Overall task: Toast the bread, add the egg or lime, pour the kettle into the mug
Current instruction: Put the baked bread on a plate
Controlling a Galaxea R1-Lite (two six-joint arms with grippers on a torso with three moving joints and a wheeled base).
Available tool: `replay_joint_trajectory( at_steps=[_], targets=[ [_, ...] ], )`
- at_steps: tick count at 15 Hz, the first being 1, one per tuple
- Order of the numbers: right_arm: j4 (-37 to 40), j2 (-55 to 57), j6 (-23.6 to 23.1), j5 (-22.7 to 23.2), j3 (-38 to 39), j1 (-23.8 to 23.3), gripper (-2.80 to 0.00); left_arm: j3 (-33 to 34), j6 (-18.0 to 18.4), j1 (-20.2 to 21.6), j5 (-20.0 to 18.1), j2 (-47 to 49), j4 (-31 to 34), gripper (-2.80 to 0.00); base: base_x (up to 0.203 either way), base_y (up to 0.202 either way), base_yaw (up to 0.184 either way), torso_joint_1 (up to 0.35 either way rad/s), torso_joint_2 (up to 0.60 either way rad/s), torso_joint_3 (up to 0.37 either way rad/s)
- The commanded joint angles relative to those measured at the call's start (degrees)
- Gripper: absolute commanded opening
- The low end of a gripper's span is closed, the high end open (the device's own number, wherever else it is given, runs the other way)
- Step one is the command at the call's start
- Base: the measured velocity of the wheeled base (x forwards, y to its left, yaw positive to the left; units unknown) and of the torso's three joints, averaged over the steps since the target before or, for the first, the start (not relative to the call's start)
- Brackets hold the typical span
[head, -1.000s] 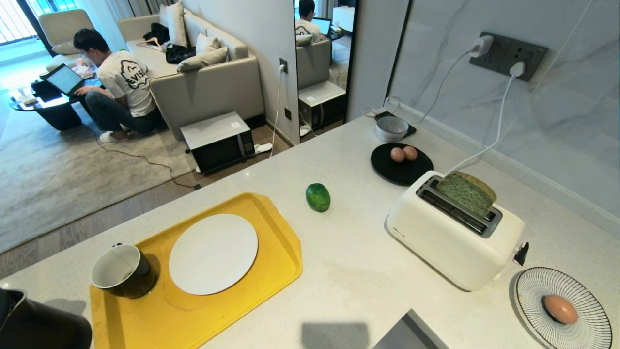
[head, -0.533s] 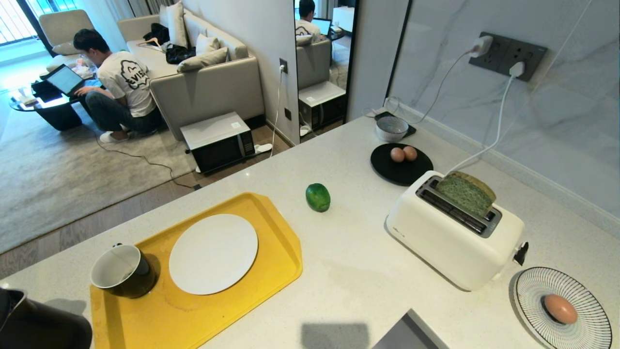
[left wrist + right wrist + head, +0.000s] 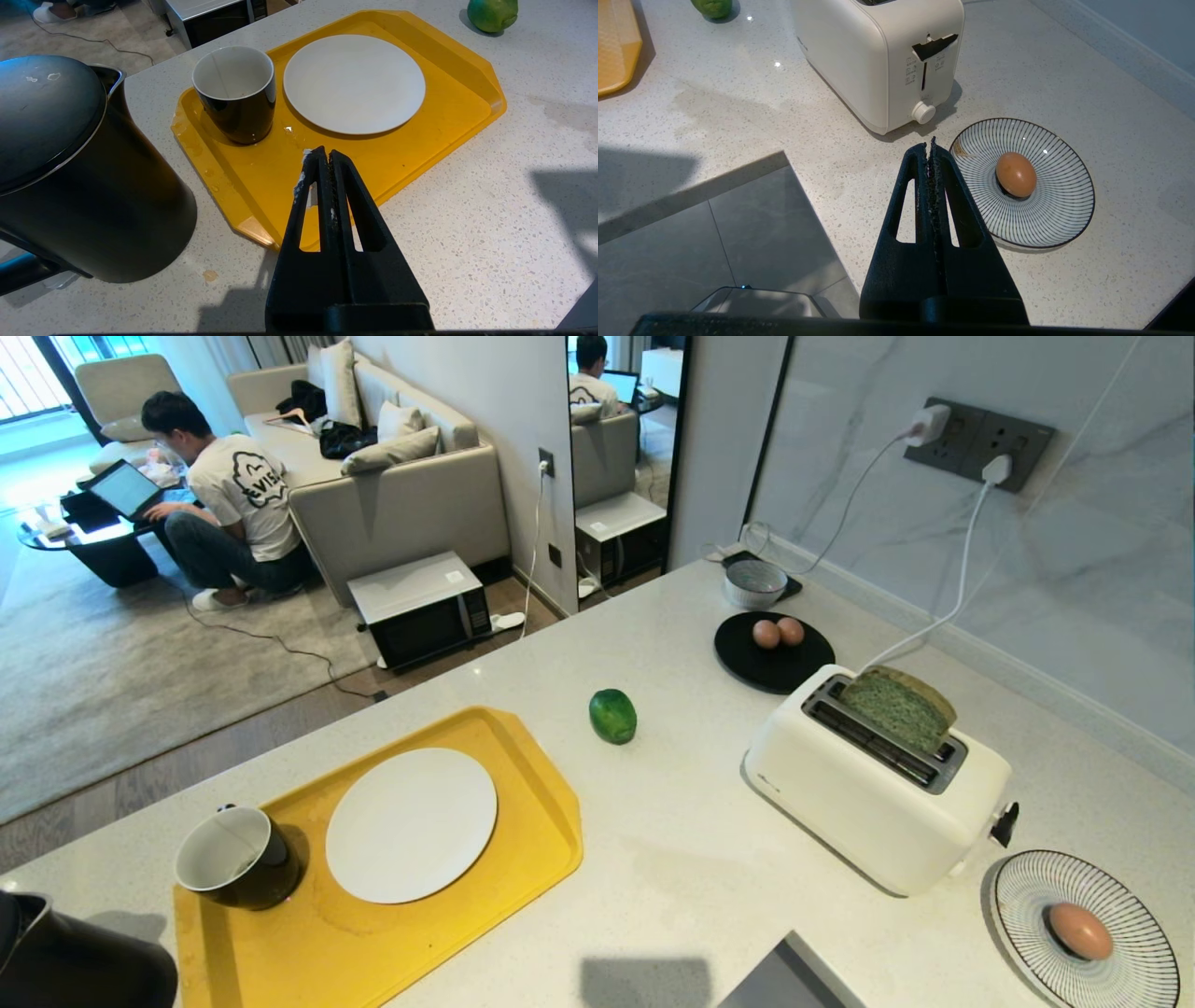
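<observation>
The green bread (image 3: 900, 707) stands half out of a slot of the white toaster (image 3: 868, 793). An egg (image 3: 1080, 931) (image 3: 1016, 174) lies on a striped plate (image 3: 1134, 905) at the near right. Two more eggs (image 3: 778, 632) rest on a black plate. The lime (image 3: 612, 716) (image 3: 492, 14) lies on the counter. The mug (image 3: 238, 859) (image 3: 236, 93) stands on the yellow tray (image 3: 523, 756) beside a white plate (image 3: 411, 825). The black kettle (image 3: 70, 172) (image 3: 65, 961) stands left of the tray. My left gripper (image 3: 325, 154) is shut and empty near the tray's front edge. My right gripper (image 3: 930, 145) is shut and empty beside the striped plate.
A grey bowl (image 3: 755, 583) stands at the counter's far end, with cables running to a wall socket (image 3: 980, 443). The counter's front edge (image 3: 691, 186) has a notch near me. A person (image 3: 224, 495) sits on the floor with a laptop beyond the counter.
</observation>
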Motion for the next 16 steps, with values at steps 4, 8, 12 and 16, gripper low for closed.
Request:
replay_joint_trajectory(
  at_steps=[4,8,12,16],
  targets=[
    [0.0,0.1,0.0,0.0,0.0,0.0,-2.80,0.0,0.0,0.0,0.0,0.0,0.1,-2.80,0.000,0.000,0.000,0.000,0.00,0.000],
    [0.0,0.1,0.0,0.0,0.0,0.0,-2.80,0.0,0.0,0.0,0.0,0.0,0.0,-2.80,0.000,0.000,0.000,0.000,0.00,0.000],
    [0.0,0.1,0.0,0.0,0.0,0.0,-2.80,0.0,0.0,0.0,0.0,0.0,0.0,-2.80,0.000,0.000,0.000,0.000,0.00,0.000],
    [0.0,0.1,0.0,0.0,0.0,0.0,-2.80,0.0,0.0,0.0,0.0,0.0,0.0,-2.80,0.000,0.000,0.000,0.000,0.00,0.000]
  ],
)
